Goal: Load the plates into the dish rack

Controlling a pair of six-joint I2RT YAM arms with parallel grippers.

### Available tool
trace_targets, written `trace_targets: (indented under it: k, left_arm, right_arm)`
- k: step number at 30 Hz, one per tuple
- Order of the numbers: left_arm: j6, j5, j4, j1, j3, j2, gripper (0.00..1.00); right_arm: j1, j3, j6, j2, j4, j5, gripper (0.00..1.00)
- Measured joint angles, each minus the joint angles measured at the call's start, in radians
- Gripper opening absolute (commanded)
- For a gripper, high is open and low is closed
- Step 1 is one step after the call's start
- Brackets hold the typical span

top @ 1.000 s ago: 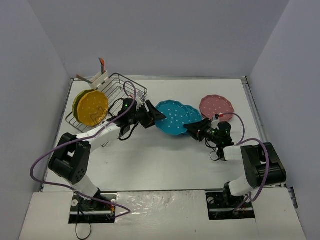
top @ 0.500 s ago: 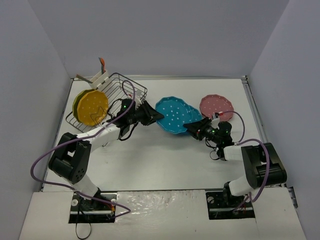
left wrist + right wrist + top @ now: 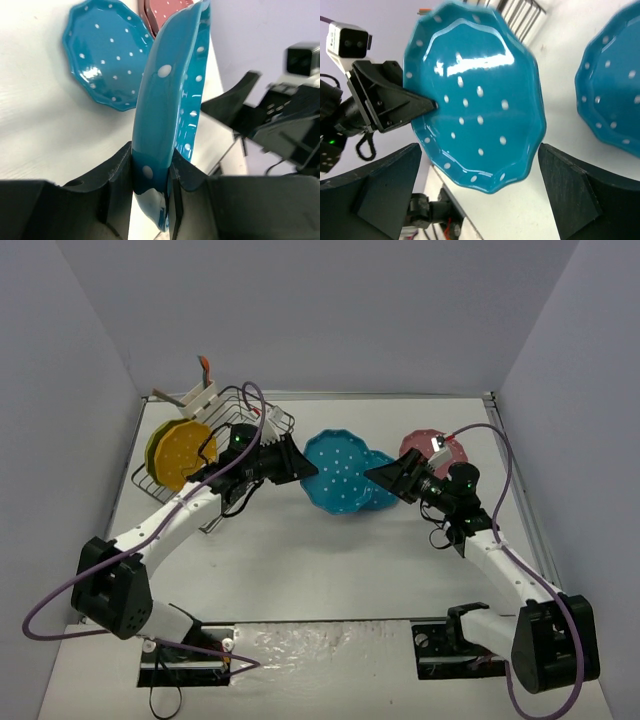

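Note:
My left gripper (image 3: 302, 467) is shut on the left rim of a teal plate (image 3: 335, 470) and holds it tilted on edge above the table. In the left wrist view the plate's rim (image 3: 160, 100) is pinched between both fingers. My right gripper (image 3: 380, 475) stands wide open just right of that plate, and its fingers (image 3: 385, 190) do not touch it. A second teal plate (image 3: 107, 60) lies flat on the table, with a pink plate (image 3: 432, 450) behind it. The dish rack (image 3: 255, 415) at the back left holds a yellow plate (image 3: 183, 455) upright, with a yellow-green one behind it.
A white utensil caddy (image 3: 195, 395) sits at the rack's far left corner. The grey walls close in on the left, back and right. The right arm's purple cable (image 3: 500, 455) arcs over the pink plate.
My right gripper has opened wide and drawn back and up from the teal plate. My left gripper has closed on the plate's rim and now carries it alone, slightly higher.

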Motion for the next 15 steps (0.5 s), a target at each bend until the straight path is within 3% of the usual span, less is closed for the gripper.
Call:
trace_targets:
  k: [7,15]
  left_arm:
    - [0.167,-0.04,-0.244,0.04,0.079,-0.069,0.0]
    - [0.434,-0.114,-0.52,0.184,0.246,-0.112,0.0]
  right_arm:
    - [-0.004,0.074,-0.157,-0.045,-0.18,0.065,1.0]
    - [-0.006,0.074,-0.222,-0.057,-0.264,0.076,1.0]
